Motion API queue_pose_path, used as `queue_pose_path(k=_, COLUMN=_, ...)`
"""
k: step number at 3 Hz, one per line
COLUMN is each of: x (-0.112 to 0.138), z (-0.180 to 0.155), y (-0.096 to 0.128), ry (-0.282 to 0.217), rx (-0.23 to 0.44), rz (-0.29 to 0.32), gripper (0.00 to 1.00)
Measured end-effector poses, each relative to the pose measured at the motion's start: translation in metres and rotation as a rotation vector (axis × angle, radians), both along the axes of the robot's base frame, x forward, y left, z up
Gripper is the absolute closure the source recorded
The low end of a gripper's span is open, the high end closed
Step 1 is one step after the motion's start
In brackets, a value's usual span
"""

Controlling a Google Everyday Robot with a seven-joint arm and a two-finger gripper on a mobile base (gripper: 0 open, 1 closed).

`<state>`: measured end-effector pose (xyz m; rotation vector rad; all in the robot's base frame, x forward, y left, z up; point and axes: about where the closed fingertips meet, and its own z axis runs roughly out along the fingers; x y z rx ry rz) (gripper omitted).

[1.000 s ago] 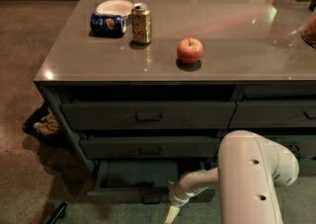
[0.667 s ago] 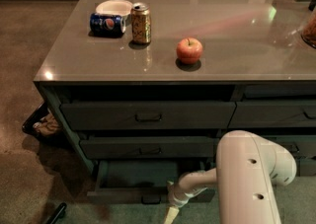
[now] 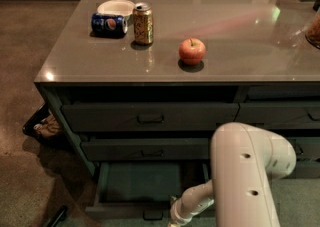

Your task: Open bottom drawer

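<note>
The bottom drawer (image 3: 140, 183) of the left stack stands pulled out, its dark grey-green inside showing and its front with the small dark pull (image 3: 152, 215) at the frame's lower edge. My white arm (image 3: 245, 171) reaches down at the lower right. My gripper (image 3: 172, 221) is at the drawer's front right, next to the pull, mostly cut off by the frame's bottom edge.
Above are the middle drawer (image 3: 145, 149) and top drawer (image 3: 150, 117), both shut. On the grey counter (image 3: 225, 66) sit an apple (image 3: 192, 51), a gold can (image 3: 143, 23), a blue can (image 3: 108, 24) on its side and a white bowl (image 3: 115, 7). A dark bin (image 3: 42, 126) stands at left.
</note>
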<state>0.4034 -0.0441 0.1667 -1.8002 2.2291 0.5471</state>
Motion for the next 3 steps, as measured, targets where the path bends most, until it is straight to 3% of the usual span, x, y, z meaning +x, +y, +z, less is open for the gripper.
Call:
queue_pose_path(k=1, x=-0.029, z=0.022, y=0.012, ry=0.038, rx=-0.012, rz=-0.091, gripper=0.0)
queue_pose_path(k=2, x=-0.059, z=0.025, y=0.014, ry=0.055, rx=0.001, rz=-0.094, gripper=0.0)
queue_pose_path(k=3, x=-0.059, z=0.025, y=0.014, ry=0.055, rx=0.001, rz=-0.094, gripper=0.0)
